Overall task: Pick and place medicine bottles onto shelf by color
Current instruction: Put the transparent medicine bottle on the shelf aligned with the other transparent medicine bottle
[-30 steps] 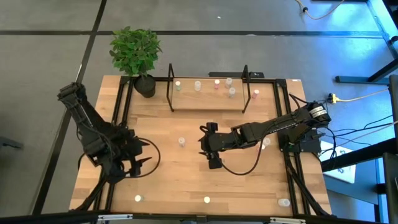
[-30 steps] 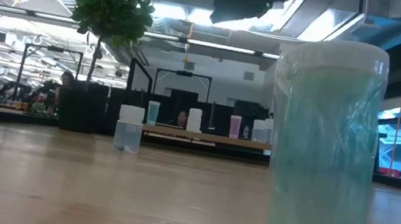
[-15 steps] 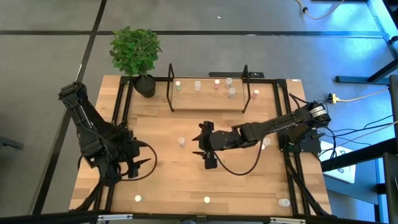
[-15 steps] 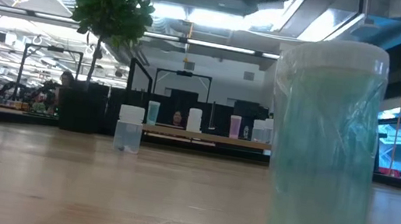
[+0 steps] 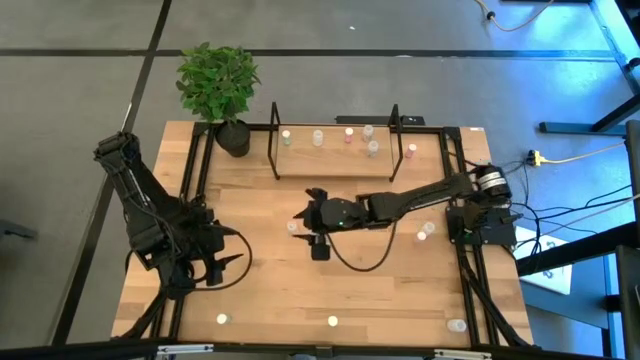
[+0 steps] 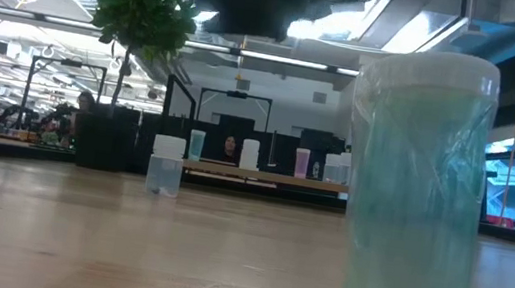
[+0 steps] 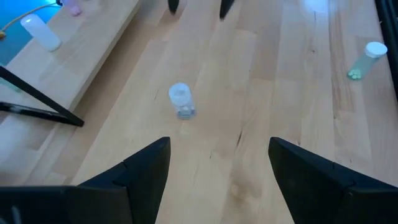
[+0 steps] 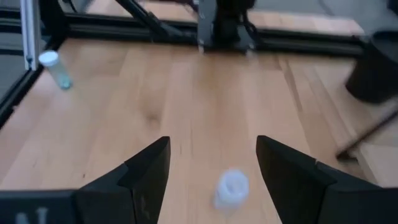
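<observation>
The right hand (image 5: 300, 223) hangs spread and empty over the middle of the surface (image 5: 270, 290), its fingers either side of a lone clear bottle (image 5: 292, 229) standing just ahead. This looks like the approach before a pick: it must drop lower, close, then carry the bottle to the shelf (image 5: 330, 163) behind. The left hand (image 5: 232, 251) waits spread at the surface's left side.

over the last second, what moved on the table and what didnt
The right gripper swept left across the table toward the loose clear bottle and now sits open right beside it, nothing held. The left gripper stayed open at the front left. That bottle and the bottles on the shelf did not move.
</observation>
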Tool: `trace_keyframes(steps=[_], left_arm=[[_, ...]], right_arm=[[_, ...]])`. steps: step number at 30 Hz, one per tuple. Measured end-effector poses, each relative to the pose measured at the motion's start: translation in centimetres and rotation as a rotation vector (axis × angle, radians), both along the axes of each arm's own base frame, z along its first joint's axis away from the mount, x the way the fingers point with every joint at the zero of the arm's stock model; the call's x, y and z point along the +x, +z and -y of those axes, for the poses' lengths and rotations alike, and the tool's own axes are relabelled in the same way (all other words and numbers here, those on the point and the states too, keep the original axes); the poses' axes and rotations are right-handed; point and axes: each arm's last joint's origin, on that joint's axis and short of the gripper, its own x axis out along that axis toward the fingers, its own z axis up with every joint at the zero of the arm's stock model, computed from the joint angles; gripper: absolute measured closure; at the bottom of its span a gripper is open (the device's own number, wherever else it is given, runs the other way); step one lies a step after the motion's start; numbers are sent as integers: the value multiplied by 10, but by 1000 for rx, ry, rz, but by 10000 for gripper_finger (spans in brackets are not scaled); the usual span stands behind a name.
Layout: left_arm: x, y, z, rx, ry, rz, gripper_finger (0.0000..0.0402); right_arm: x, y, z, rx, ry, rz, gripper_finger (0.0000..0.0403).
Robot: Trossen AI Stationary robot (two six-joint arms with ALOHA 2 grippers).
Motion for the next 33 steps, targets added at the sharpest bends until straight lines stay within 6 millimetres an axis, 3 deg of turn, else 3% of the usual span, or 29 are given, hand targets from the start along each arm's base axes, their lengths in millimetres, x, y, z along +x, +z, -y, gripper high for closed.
trace_keyframes(steps=[11,18,25,33], left_arm=[[0,0,0,-17,13,5,136],[0,0,0,-17,13,5,136],[0,0,0,-17,13,4,136],[0,0,0,-17,12,4,136]], right_arm=[[25,-60,1,-111,66,-49,162],[31,-82,2,-147,16,-77,162],[35,-95,8,-147,1,-90,162],[36,-96,13,-166,-55,-87,162]])
